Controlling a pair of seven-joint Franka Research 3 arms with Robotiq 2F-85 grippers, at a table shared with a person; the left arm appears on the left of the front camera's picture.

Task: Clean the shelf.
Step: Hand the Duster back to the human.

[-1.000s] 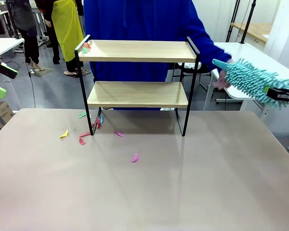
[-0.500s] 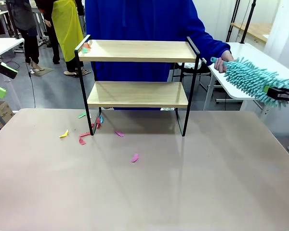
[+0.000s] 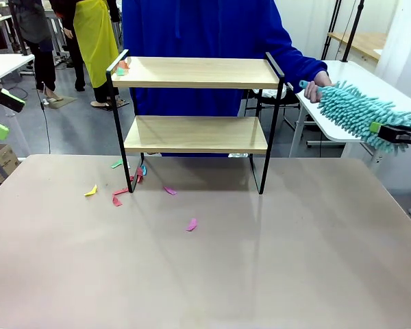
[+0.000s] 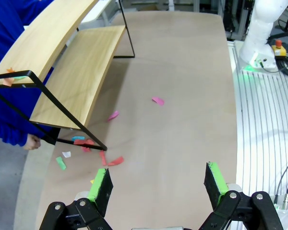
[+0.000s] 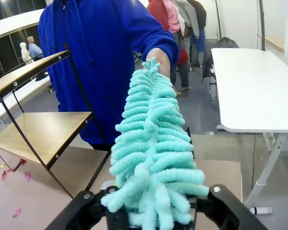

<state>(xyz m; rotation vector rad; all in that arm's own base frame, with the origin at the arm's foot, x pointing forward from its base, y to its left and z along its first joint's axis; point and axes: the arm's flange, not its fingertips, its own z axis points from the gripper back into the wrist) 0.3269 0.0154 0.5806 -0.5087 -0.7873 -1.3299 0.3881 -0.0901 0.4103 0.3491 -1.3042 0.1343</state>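
Note:
The shelf stands at the table's far side, with a few paper scraps on the left end of its top board. It also appears in the left wrist view and the right wrist view. A teal fluffy duster sticks out from my right gripper beyond the table's right edge. In the right wrist view the duster rises between the jaws, and its fluff hides the pads. A person's hand holds its far tip. My left gripper hangs open and empty at the left.
Several coloured paper scraps lie on the beige table by the shelf's left front leg, and one pink scrap lies nearer the middle. The person in blue stands behind the shelf. A white table stands at the far right.
The person's hand rose to grip the duster's far tip and the duster lifted slightly. My right gripper's green pad shifted a little. The left arm stayed still.

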